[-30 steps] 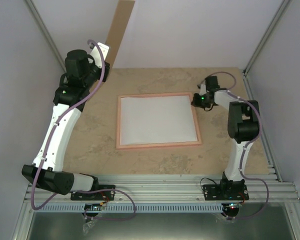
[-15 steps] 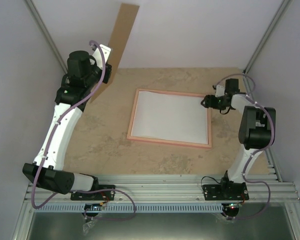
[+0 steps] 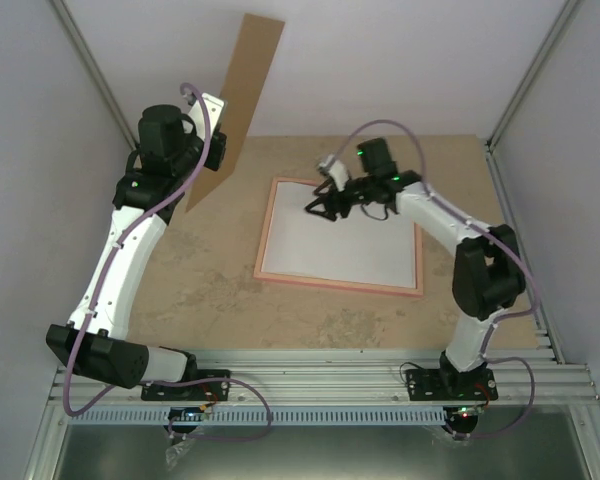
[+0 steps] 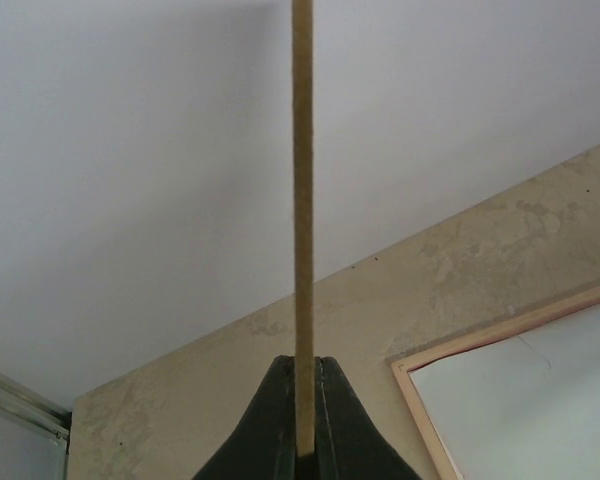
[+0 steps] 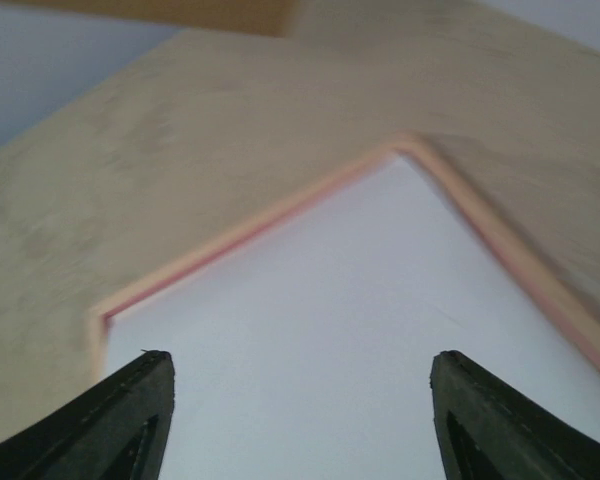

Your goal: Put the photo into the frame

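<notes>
You've got the frame [image 3: 338, 285] lying flat on the table [image 3: 195, 290], a touch skewed, with the photo [image 3: 355, 250] white side up and filling the inside of it. Your right gripper [image 3: 318, 208] hangs over the frame's far left corner, jaws spread with nothing between them, its arm reaching in from beyond the frame's right side. Out past the frame's far left corner, your left gripper [image 3: 217, 150] is clamped on the edge of the brown board [image 3: 245, 85], which stands raised and tilted, well clear of the frame.
</notes>
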Robot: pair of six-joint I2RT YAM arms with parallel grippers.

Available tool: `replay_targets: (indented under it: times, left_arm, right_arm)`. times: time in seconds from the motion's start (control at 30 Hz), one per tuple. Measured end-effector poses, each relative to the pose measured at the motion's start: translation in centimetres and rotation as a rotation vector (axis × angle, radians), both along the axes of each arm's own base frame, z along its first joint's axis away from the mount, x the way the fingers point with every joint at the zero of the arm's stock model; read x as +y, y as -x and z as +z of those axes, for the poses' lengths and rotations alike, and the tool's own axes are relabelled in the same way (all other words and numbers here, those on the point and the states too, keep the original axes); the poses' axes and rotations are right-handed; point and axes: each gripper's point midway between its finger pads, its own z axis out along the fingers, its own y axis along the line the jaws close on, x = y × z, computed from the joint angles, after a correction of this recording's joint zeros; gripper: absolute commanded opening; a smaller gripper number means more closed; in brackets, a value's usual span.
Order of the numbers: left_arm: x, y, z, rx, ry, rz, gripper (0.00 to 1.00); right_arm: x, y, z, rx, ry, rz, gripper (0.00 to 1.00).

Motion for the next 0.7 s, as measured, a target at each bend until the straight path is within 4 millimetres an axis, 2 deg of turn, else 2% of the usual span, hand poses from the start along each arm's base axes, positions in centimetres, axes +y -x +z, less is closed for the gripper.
replay_targets:
  times: [0.1,0.17,0.23,0.37,0.47,0.6,0.7]
  left_arm:
    - [0.0,0.0,-0.1,0.002,0.000,0.000,0.00]
    - [0.0,0.0,-0.1,0.003,-0.001,0.000,0.00]
    - [0.0,0.0,-0.2,0.003,-0.001,0.000,0.00]
    - [0.0,0.0,-0.3,0.007,-0.002,0.000,0.00]
    - [0.0,0.0,-0.6,0.013,-0.004,0.000,0.00]
    - [0.0,0.0,-0.9,0.021,-0.012,-0.002,0.00]
    - [0.0,0.0,-1.0,0.024,-0.019,-0.004,0.00]
  right_arm:
    - [4.6,2.3,-1.4,-0.010,0.021,0.113,0.62]
    - [6.4,2.4,-2.9,-0.014,0.042,0.145,0.59]
    - [7.8,1.9,-5.2,-0.009,0.074,0.156,0.55]
    - [8.4,1.5,-10.4,0.036,0.150,0.161,0.47]
    - [8.3,1.6,-13.2,0.063,0.197,0.161,0.45]
    - [7.9,1.5,-15.3,0.063,0.246,0.152,0.43]
    - [7.7,1.6,-15.8,0.050,0.269,0.152,0.41]
